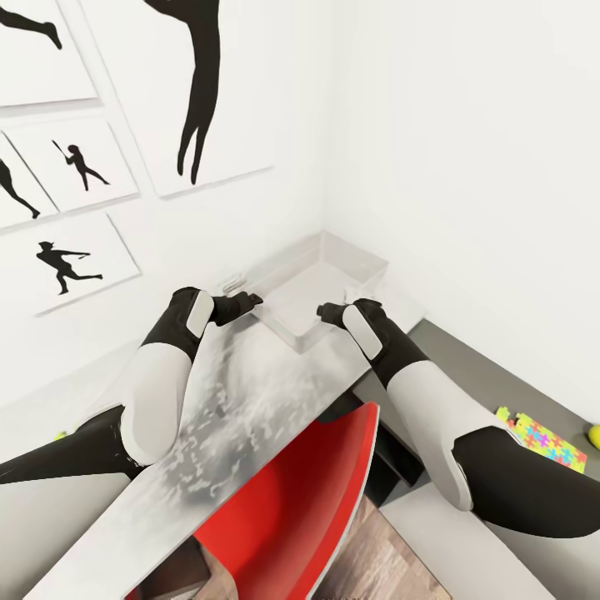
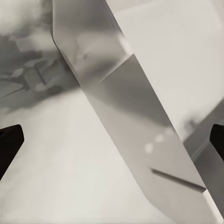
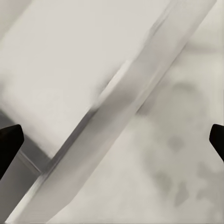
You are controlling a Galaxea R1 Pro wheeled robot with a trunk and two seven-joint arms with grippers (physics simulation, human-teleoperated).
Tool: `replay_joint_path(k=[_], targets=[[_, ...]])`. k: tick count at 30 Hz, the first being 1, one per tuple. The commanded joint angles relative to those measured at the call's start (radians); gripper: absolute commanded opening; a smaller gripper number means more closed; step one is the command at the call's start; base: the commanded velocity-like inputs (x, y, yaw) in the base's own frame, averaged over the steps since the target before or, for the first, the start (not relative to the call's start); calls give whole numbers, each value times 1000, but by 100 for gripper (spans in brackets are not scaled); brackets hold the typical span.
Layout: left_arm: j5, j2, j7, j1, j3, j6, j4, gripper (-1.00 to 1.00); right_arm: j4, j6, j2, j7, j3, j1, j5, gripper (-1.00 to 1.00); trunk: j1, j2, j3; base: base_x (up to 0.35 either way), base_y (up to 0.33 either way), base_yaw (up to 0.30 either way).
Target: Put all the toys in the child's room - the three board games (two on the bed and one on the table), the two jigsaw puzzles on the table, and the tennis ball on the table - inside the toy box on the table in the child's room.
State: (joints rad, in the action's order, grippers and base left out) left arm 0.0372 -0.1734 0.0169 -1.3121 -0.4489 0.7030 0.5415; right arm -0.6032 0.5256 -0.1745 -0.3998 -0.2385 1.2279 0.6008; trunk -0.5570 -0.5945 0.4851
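Grey toy box (image 1: 329, 287) sits in the table's (image 1: 250, 392) wall corner. Left gripper (image 1: 248, 299) and right gripper (image 1: 325, 312), both spread wide, flank its near rim. Jigsaw puzzle (image 1: 546, 440) lies far right.

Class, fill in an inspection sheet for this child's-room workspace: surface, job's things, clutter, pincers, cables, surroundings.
Surface: pale grey desk top with mottled reflections, joined to a lower dark grey section.
Job's things: toy box in the corner, looks empty; jigsaw puzzle and a yellow-green ball on the dark section.
Clutter: nothing seen.
Pincers: left pincer and right pincer open, one at each side of the toy box's near end.
Cables: nothing seen.
Surroundings: red chair, baseball silhouette pictures, white walls.
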Motion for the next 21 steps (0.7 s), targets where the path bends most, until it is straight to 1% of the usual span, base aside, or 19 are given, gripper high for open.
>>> replay_joint_path(k=[1, 7, 15, 21], targets=[[3, -1, 1, -1, -7, 6, 1, 100, -1, 2, 0, -9, -2, 1, 8, 100, 0, -1, 3, 0, 0, 0], [3, -1, 2, -1, -7, 6, 1, 100, -1, 1, 0, -10, -3, 1, 8, 100, 0, -1, 13, 0, 0, 0], [4, -1, 2, -1, -6, 6, 0, 100, -2, 1, 0, -10, -20, 1, 8, 100, 0, -1, 25, 0, 0, 0], [9, -1, 10, -1, -5, 6, 0, 100, -3, 1, 0, -10, -23, 1, 8, 100, 0, -1, 28, 0, 0, 0]])
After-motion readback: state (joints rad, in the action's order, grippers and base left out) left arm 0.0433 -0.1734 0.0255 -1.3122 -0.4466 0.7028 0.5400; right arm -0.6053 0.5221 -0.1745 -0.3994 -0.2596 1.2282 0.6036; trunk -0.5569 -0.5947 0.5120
